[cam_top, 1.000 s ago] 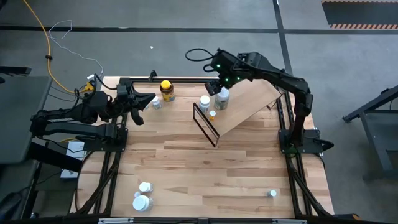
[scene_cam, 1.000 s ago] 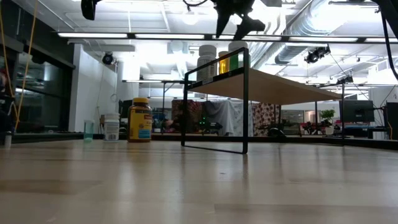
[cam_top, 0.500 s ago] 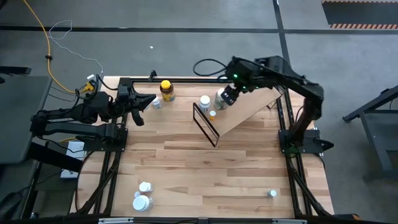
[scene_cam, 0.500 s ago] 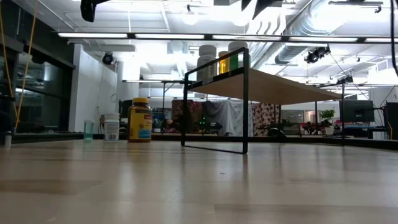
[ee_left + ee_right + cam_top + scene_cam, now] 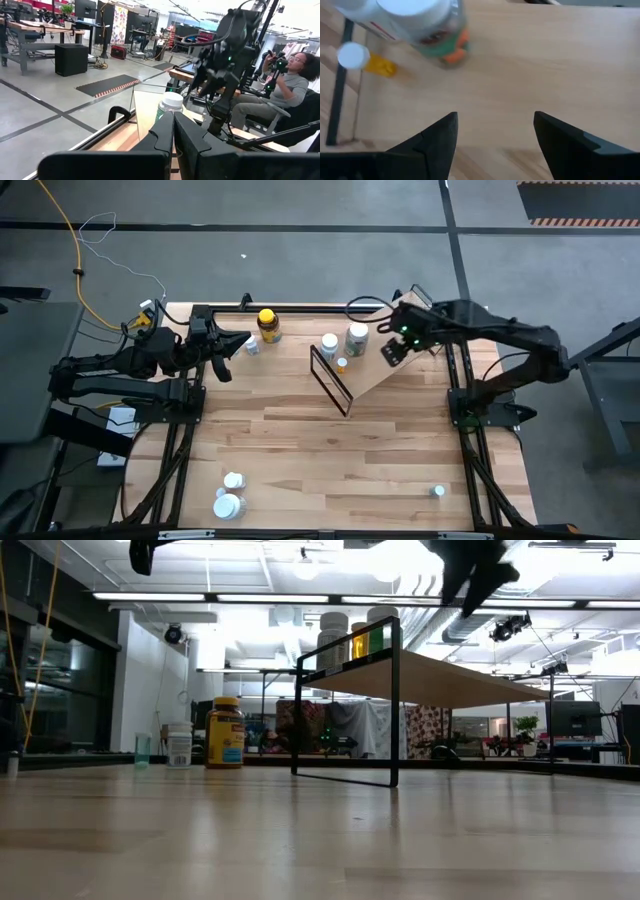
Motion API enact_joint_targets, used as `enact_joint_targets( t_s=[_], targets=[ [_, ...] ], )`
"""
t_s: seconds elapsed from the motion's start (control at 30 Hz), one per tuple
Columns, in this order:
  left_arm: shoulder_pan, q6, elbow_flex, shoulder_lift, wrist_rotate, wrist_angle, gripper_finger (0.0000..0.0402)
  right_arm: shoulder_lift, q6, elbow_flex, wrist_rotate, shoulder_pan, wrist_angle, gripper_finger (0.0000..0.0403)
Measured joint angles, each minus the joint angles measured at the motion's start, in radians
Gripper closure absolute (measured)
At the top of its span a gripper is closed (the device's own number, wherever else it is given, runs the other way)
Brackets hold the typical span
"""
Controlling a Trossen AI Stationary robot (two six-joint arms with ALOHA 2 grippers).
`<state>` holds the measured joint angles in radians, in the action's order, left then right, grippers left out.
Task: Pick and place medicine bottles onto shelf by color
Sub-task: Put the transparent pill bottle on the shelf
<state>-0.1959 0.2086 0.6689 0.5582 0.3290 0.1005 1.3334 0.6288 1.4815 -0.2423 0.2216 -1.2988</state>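
Light-wood shelf sits angled at table's far centre, black wire frame end facing the near side. On it: 3 bottles – white-capped bottle, green-labelled white-cap bottle, small amber one w/ white cap, all bunched at the shelf's left end. On the table: yellow-capped amber bottle, small white bottle & small teal one at far edge, 2 white bottles near-left corner, 1 tiny bottle near-right. So 9 bottles in view.

Vs 1 s ago – right gripper has pulled back off the green-labelled bottle, now over bare shelf board to that bottle's right, fingers wide apart, nothing between them. Bottle stands where it was released. Left gripper hasn't moved, parked by the small white bottle at far-left; its fingers pressed together, empty.

Room: right two-thirds of shelf board bare, table's middle wide open; the far-edge bottles sit close to the table rim.
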Motion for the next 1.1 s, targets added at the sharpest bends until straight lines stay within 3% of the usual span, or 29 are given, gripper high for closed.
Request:
enact_joint_targets(
  t_s=[0.23,0.47,0.9,1.1],
  targets=[
    [0.000,0.015,0.000,0.000,0.000,0.000,0.0398,0.033,-0.059,-0.157,0.003,0.014,0.268,0.0151],
    [0.000,0.024,0.000,0.000,0.000,0.000,0.0398,0.069,-0.072,-0.172,-0.126,0.023,0.319,0.0151],
    [0.000,0.025,0.000,0.000,0.000,0.000,0.0398,0.069,-0.061,-0.172,-0.091,0.023,0.487,0.0151],
    [0.000,0.025,0.000,0.000,0.000,0.000,0.0398,0.069,-0.071,-0.172,-0.091,0.023,0.482,0.0151]
  ],
)
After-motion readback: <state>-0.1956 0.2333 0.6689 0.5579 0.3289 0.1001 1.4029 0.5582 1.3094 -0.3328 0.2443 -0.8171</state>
